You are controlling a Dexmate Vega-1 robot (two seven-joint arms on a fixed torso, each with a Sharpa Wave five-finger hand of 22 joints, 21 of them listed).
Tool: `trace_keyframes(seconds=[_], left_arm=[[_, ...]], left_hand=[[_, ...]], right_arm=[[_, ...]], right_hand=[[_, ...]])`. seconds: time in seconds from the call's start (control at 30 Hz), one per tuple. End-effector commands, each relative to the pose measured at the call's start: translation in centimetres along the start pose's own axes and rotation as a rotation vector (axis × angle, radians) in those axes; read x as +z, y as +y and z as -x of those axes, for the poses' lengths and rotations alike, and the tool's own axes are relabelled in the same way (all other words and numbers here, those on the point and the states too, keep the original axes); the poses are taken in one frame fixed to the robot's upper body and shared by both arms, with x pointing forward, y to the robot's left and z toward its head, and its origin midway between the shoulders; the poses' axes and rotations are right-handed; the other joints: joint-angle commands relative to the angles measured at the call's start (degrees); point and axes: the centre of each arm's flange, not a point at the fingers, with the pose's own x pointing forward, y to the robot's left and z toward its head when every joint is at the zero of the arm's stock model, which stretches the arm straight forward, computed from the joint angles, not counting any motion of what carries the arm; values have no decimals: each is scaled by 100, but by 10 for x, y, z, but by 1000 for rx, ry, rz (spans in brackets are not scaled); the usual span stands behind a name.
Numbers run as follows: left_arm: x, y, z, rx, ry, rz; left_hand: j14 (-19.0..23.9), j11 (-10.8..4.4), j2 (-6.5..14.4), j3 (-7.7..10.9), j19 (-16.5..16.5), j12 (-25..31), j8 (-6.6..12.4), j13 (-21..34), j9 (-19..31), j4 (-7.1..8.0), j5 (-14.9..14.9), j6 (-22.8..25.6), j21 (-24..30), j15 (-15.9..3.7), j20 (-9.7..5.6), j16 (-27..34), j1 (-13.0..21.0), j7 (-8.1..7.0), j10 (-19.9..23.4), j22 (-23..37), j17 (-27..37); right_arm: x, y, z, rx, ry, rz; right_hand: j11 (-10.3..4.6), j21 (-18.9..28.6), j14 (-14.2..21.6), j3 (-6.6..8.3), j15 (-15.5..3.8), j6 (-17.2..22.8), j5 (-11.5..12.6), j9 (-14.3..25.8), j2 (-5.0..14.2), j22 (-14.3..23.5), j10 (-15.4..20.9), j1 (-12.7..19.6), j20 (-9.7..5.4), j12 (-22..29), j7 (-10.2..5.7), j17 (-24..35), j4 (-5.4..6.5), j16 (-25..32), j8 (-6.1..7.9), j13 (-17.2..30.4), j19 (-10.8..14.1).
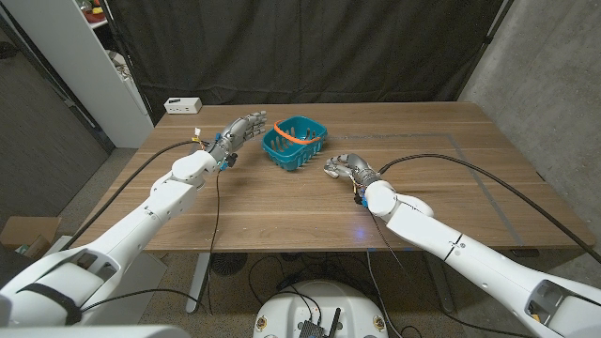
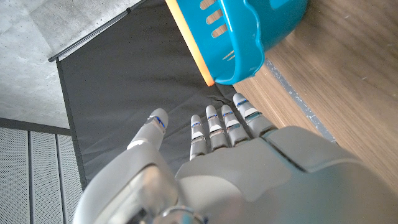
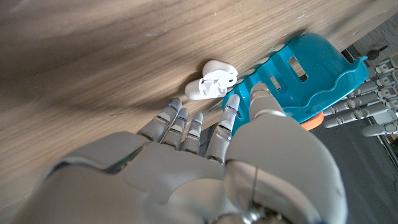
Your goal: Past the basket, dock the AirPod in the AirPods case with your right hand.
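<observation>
Wooden table [image 1: 423, 188]: right hand [image 3: 205, 134] (fingers apart, empty) near open AirPods case [image 3: 211, 80], basket [image 3: 305, 74].

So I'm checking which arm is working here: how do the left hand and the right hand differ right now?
The left hand is raised beside the blue basket, fingers stretched out straight; the right hand sits low over the table on the basket's other side, fingers curved. In the right wrist view, the right hand's fingertips reach toward the open white AirPods case; the left hand has the basket near its fingers. Both hold nothing.
</observation>
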Motion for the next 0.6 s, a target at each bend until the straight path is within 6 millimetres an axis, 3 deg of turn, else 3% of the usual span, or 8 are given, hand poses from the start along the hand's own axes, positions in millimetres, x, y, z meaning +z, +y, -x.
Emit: trace_keyframes(seconds=[0.03,0.1,0.2,0.6], left_arm=[[-1,4,2,4,4,0],[-1,4,2,-2,1,0],[-1,5,2,1,4,-2],[-1,4,2,-6,0,-4]], left_hand=[[21,-28,14,17,0,33,0,-3,32,-24,57,1,4,-49,34,10,61,-38,31,15,1],[21,-24,14,17,-2,32,1,-4,32,-27,58,4,4,-52,31,10,63,-36,29,15,1],[19,-26,15,18,-1,33,0,-5,32,-29,58,2,5,-52,30,9,66,-39,29,15,2],[12,-23,17,21,0,37,2,-5,33,-32,58,4,7,-49,27,6,71,-40,34,16,4]], right_arm=[[5,4,-3,17,-5,-24],[7,5,-6,25,14,-9],[10,7,-9,22,30,8],[10,8,-13,-1,62,24]], right_hand=[[-8,25,-25,46,-350,-509,-30,26,-71,20,-171,192,88,-67,26,-6,23,-2,-105,44,120],[30,18,-125,33,-299,-913,-34,25,-161,21,-309,238,100,-111,126,-12,40,-39,-146,58,106],[63,10,-185,23,-272,-1206,-24,23,-247,21,-427,251,98,-145,153,-14,57,-65,-157,68,81],[110,15,-173,46,-252,-1279,2,20,-309,21,-442,366,97,-133,193,-29,36,-65,-78,74,91]])
